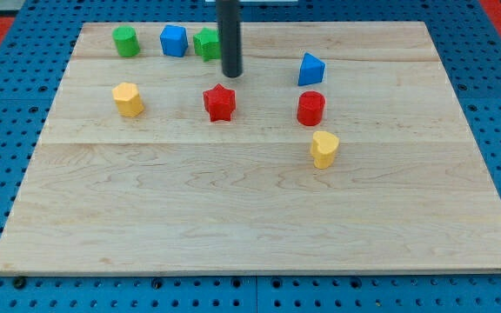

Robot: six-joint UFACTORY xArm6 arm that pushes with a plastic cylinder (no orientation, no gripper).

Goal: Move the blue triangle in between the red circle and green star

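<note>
The blue triangle sits on the wooden board at the upper right of centre. The red circle lies just below it. The green star is at the view's top, partly hidden behind my rod. My tip rests on the board just right of and below the green star, well to the left of the blue triangle and above the red star.
A green circle and a blue cube stand at the top left. A yellow hexagon is at the left. A yellow heart lies below the red circle. The board rests on a blue pegboard.
</note>
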